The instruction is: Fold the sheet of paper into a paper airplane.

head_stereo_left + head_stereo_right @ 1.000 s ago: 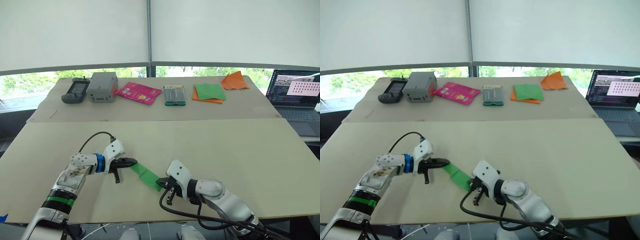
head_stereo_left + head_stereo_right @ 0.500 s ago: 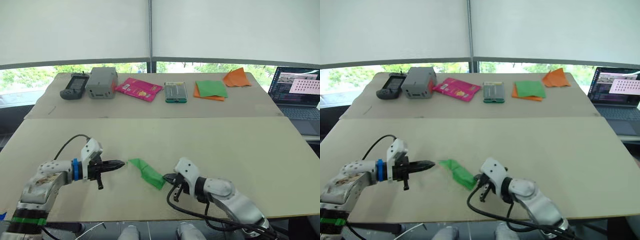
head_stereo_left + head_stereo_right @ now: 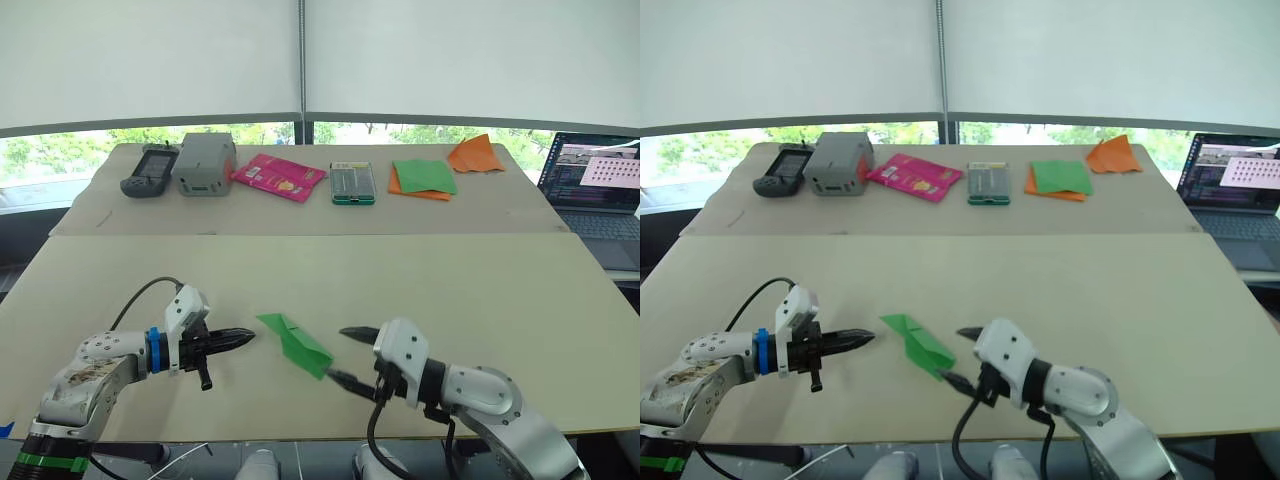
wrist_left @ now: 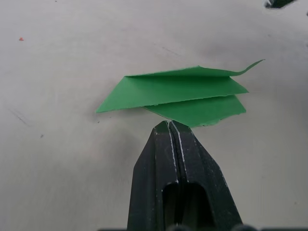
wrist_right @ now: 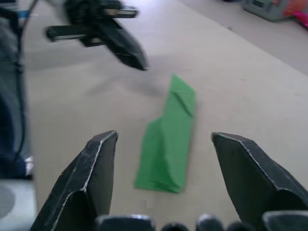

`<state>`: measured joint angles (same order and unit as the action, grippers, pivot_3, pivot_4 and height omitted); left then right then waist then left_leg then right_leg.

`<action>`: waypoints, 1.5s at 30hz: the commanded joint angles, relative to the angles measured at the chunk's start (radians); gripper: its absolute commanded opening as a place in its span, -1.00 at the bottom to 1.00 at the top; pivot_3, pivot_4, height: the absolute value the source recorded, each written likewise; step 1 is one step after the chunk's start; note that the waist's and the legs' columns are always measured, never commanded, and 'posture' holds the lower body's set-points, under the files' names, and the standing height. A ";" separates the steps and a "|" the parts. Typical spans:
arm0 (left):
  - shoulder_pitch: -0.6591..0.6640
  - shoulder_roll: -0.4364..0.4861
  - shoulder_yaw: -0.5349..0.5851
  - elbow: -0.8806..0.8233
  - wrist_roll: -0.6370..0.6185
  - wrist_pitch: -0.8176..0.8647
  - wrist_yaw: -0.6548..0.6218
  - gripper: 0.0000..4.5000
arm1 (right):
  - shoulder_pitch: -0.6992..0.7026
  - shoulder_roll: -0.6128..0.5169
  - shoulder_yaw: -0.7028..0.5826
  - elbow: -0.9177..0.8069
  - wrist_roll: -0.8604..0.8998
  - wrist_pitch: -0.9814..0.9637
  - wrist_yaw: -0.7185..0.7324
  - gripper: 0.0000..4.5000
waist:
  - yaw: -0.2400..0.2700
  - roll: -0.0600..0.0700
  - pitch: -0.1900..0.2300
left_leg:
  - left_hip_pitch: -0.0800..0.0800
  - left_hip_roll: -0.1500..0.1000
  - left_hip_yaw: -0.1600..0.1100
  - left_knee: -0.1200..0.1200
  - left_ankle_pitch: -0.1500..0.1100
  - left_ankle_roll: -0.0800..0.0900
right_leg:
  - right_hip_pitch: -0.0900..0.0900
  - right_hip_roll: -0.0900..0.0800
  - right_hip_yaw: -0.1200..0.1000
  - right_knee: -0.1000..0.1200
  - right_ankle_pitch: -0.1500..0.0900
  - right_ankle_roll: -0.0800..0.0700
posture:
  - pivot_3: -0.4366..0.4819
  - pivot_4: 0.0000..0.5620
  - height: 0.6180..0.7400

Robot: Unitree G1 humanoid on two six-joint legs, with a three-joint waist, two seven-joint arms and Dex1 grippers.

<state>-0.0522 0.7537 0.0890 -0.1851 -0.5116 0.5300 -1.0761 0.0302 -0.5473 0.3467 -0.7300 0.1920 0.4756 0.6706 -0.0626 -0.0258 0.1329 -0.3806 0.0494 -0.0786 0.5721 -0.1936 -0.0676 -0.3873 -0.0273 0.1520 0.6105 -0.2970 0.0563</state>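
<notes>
Paper airplane [image 3: 293,343] is lying free on the near table [image 3: 480,290], between both grippers, touching neither. Right gripper [image 3: 349,356] is now spreading its fingers wide after backing off; left gripper [image 3: 240,338] is staying clenched, empty. Folding is probably finished.

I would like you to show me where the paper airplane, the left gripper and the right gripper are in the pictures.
paper airplane [image 3: 296,343], left eye view, middle of the folded green wedge.
left gripper [image 3: 249,338], left eye view, tip of the closed fingers.
right gripper [image 5: 163,137], right wrist view, midway between the spread fingertips.
</notes>
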 commanded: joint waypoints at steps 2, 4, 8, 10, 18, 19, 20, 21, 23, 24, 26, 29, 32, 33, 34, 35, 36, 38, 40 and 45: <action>-0.024 -0.004 -0.011 -0.006 0.000 -0.006 0.004 -1.00 | -0.040 -0.028 0.075 0.047 -0.144 -0.169 0.002 0.46 | 0.001 -0.001 0.000 | 0.000 0.000 0.000 0.000 0.000 0.000 | 0.000 0.000 0.000 -0.001 0.000 0.000 | -0.05 -0.47 1.00; -0.026 -0.001 -0.017 -0.007 -0.002 -0.003 0.000 -1.00 | -0.043 -0.049 0.104 0.080 -0.221 -0.238 -0.005 0.46 | 0.002 -0.001 0.000 | 0.000 0.000 0.000 0.000 0.000 0.000 | 0.000 0.000 0.000 -0.001 0.000 0.000 | -0.05 -0.47 1.00; -0.038 0.007 -0.035 0.000 0.004 0.000 -0.007 -1.00 | -0.026 -0.075 0.157 0.099 -0.272 -0.308 0.035 0.46 | 0.006 -0.001 0.000 | 0.000 0.000 0.001 0.000 0.001 0.000 | 0.000 0.000 0.000 0.000 0.000 0.000 | -0.05 -0.47 1.00; -0.044 0.007 -0.042 0.001 0.004 0.004 -0.007 -1.00 | -0.026 -0.077 0.176 0.103 -0.269 -0.321 0.063 0.46 | 0.007 -0.001 0.000 | 0.000 0.000 0.001 0.000 0.002 0.002 | 0.000 0.000 0.000 0.000 0.000 0.000 | -0.05 -0.47 1.00; -0.062 0.003 -0.068 0.005 0.009 -0.001 -0.011 -1.00 | -0.103 0.020 0.176 0.238 -0.291 -0.283 0.047 0.46 | 0.008 -0.002 0.000 | 0.001 0.000 0.001 0.001 0.002 0.003 | 0.001 0.000 0.000 0.001 0.000 0.000 | -0.05 -0.47 1.00; -0.061 0.001 -0.067 0.001 0.007 -0.002 -0.011 -1.00 | -0.106 0.036 0.162 0.242 -0.284 -0.272 0.034 0.46 | 0.008 -0.002 0.000 | 0.001 0.000 0.001 0.001 0.003 0.004 | 0.001 0.000 0.000 0.001 0.000 0.000 | -0.05 -0.47 1.00; -0.060 0.000 -0.065 -0.003 0.004 -0.003 -0.012 -1.00 | -0.107 0.051 0.150 0.246 -0.282 -0.265 0.021 0.46 | 0.009 -0.001 0.000 | 0.001 0.000 0.001 0.001 0.004 0.005 | 0.001 0.000 0.000 0.001 0.000 0.000 | -0.05 -0.47 1.00; -0.057 -0.001 -0.062 -0.007 0.000 -0.003 -0.012 -1.00 | -0.109 0.066 0.138 0.248 -0.278 -0.256 0.011 0.46 | 0.012 -0.001 0.000 | 0.001 0.000 0.001 0.001 0.004 0.007 | 0.001 0.000 0.000 0.001 0.000 0.000 | -0.05 -0.47 1.00; -0.046 -0.006 -0.053 -0.016 0.001 -0.022 -0.008 -1.00 | -0.115 0.096 0.116 0.243 -0.264 -0.223 -0.003 0.46 | 0.016 -0.001 -0.001 | 0.001 0.000 0.001 0.001 0.005 0.007 | 0.001 0.000 0.000 0.001 0.000 0.000 | -0.05 -0.47 1.00; -0.041 -0.008 -0.050 -0.020 0.005 -0.036 -0.005 -1.00 | -0.119 0.104 0.109 0.241 -0.261 -0.210 -0.006 0.46 | 0.017 -0.001 -0.001 | 0.001 0.000 0.001 0.001 0.005 0.007 | 0.001 0.000 0.000 0.001 0.000 0.000 | -0.05 -0.47 1.00; -0.035 -0.015 -0.038 -0.036 0.005 -0.053 0.005 -1.00 | -0.124 0.119 0.102 0.250 -0.264 -0.191 -0.013 0.46 | 0.018 -0.001 -0.001 | 0.001 0.000 0.001 0.001 0.005 0.007 | 0.001 0.000 0.000 0.001 0.001 0.000 | -0.05 -0.47 1.00; -0.028 -0.013 -0.033 -0.052 0.026 -0.092 0.017 -1.00 | -0.126 0.144 0.093 0.274 -0.266 -0.165 -0.028 0.46 | 0.019 -0.001 -0.001 | 0.001 0.000 0.001 0.001 0.005 0.007 | 0.002 0.000 0.000 0.002 0.001 0.000 | -0.05 -0.47 1.00; -0.018 -0.014 -0.019 -0.070 0.013 -0.096 0.028 -1.00 | -0.125 0.164 0.080 0.296 -0.256 -0.150 -0.033 0.46 | 0.018 -0.001 -0.001 | 0.001 0.000 0.001 0.001 0.005 0.007 | 0.002 0.000 0.000 0.002 0.001 0.000 | -0.05 -0.47 1.00; -0.015 -0.012 -0.016 -0.077 0.008 -0.093 0.031 -1.00 | -0.130 0.168 0.075 0.306 -0.258 -0.149 -0.035 0.46 | 0.018 -0.001 -0.001 | 0.001 0.000 0.001 0.001 0.005 0.007 | 0.002 0.000 0.000 0.002 0.001 0.000 | -0.05 -0.47 1.00; -0.013 -0.012 -0.015 -0.082 0.007 -0.092 0.035 -1.00 | -0.137 0.172 0.070 0.317 -0.259 -0.150 -0.038 0.46 | 0.018 -0.001 -0.001 | 0.001 0.000 0.001 0.001 0.005 0.007 | 0.002 0.000 0.000 0.002 0.001 0.000 | -0.05 -0.47 1.00; -0.009 -0.013 -0.015 -0.088 0.004 -0.089 0.035 -1.00 | -0.144 0.172 0.067 0.329 -0.263 -0.152 -0.037 0.46 | 0.018 -0.001 -0.001 | 0.001 0.000 0.001 0.001 0.005 0.007 | 0.002 0.000 0.000 0.002 0.001 0.000 | -0.05 -0.47 1.00; -0.006 -0.013 -0.015 -0.092 0.004 -0.088 0.036 -1.00 | -0.149 0.171 0.065 0.340 -0.267 -0.156 -0.036 0.46 | 0.018 0.000 -0.001 | 0.001 0.000 0.001 0.001 0.005 0.007 | 0.002 0.000 0.000 0.002 0.001 0.000 | -0.05 -0.47 1.00; -0.003 -0.015 -0.015 -0.097 0.002 -0.087 0.039 -1.00 | -0.155 0.172 0.061 0.354 -0.267 -0.162 -0.033 0.46 | 0.018 0.000 -0.001 | 0.001 0.000 0.001 0.001 0.005 0.007 | 0.002 0.000 0.000 0.002 0.001 0.000 | -0.05 -0.47 1.00; 0.003 -0.014 -0.011 -0.112 -0.014 -0.074 0.036 -0.89 | -0.160 0.171 0.061 0.370 -0.270 -0.166 -0.028 0.47 | 0.018 0.000 -0.001 | 0.001 0.000 0.001 0.001 0.005 0.007 | 0.003 0.000 0.000 0.002 0.001 0.000 | -0.05 -0.47 1.00; 0.030 0.000 -0.012 -0.128 -0.013 -0.083 0.024 -0.19 | -0.166 0.176 0.062 0.388 -0.272 -0.177 -0.025 0.09 | 0.017 0.000 -0.001 | 0.002 0.000 0.001 0.001 0.005 0.007 | 0.003 0.001 0.000 0.003 0.001 0.000 | -0.05 -0.47 1.00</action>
<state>-0.0316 0.7403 0.0582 -0.2753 -0.5143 0.4608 -1.0400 -0.1195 -0.3773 0.4176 -0.3247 -0.0937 0.3215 0.6463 -0.0458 -0.0257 0.1315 -0.3786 0.0492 -0.0779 0.5734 -0.1885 -0.0602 -0.3843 -0.0268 0.1521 0.6133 -0.2956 0.0567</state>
